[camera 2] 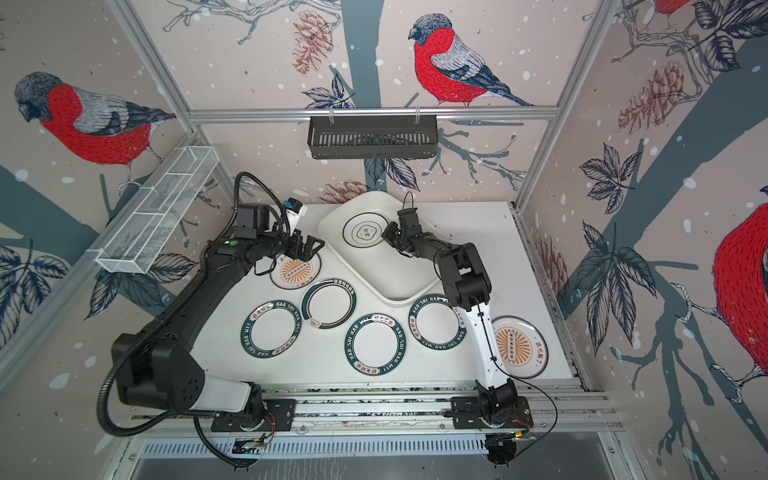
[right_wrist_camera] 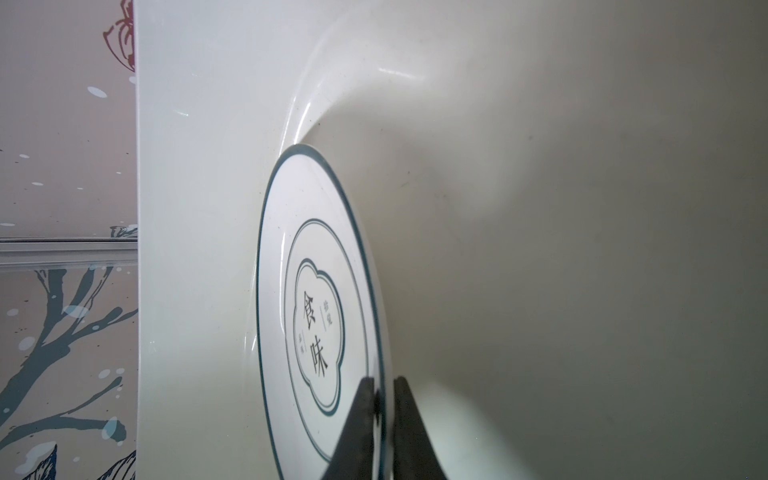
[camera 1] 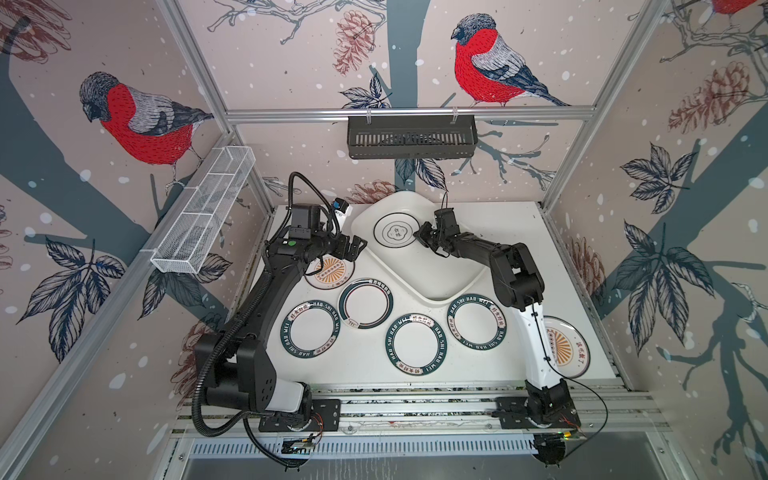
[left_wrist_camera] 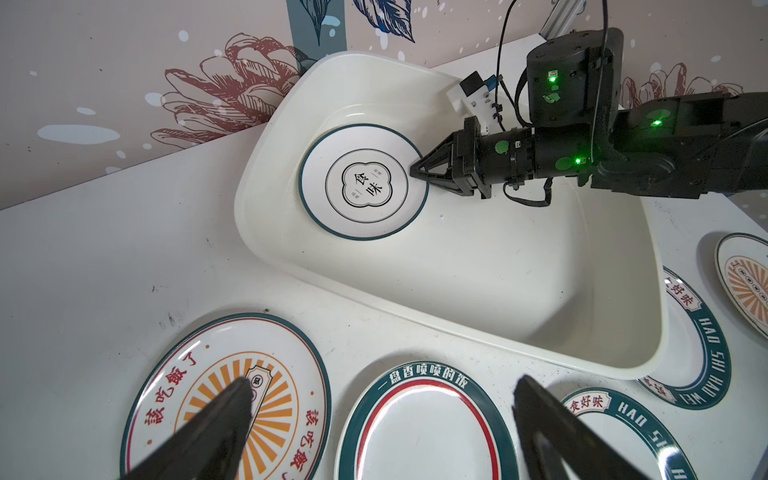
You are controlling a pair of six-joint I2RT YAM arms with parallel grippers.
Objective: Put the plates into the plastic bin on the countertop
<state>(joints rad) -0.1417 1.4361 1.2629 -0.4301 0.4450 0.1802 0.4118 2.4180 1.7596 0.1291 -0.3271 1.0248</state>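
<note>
**One Plate in the Bin, Six on the Worktop**

Nearest the right wrist lens stood the right claw (right_wrist_camera: 380,380). Its two dark fingers (right_wrist_camera: 353,436) were narrow, one on each side of the rim of the emblem plate (right_wrist_camera: 316,316). Whether they pinched that rim or only flanked it could not be told. The emblem plate (camera 1: 395,232), white with a thin teal edge and a flower-shaped mark at its centre, lay flat on the floor of the plastic bin (camera 1: 440,274), at the bin's far end. The bin sat askew towards the back of the speckled white worktop (camera 1: 519,232).

The left claw (camera 1: 355,249) gaped wide and held nothing. It hung over the far edge of the left sunburst plate (camera 1: 330,272), which lay just beside the bin's long side. Next to that plate lay the red-ringed plate (camera 1: 365,303).

Nearer the front lay the left lettered plate (camera 1: 311,330), the middle lettered plate (camera 1: 415,345) and the right lettered plate (camera 1: 477,320). In the left wrist view, the edge of the right lettered plate ran under the bin's flared corner. The right sunburst plate (camera 1: 567,347) lay by the worktop's right edge, partly behind the right arm's white link.
</note>
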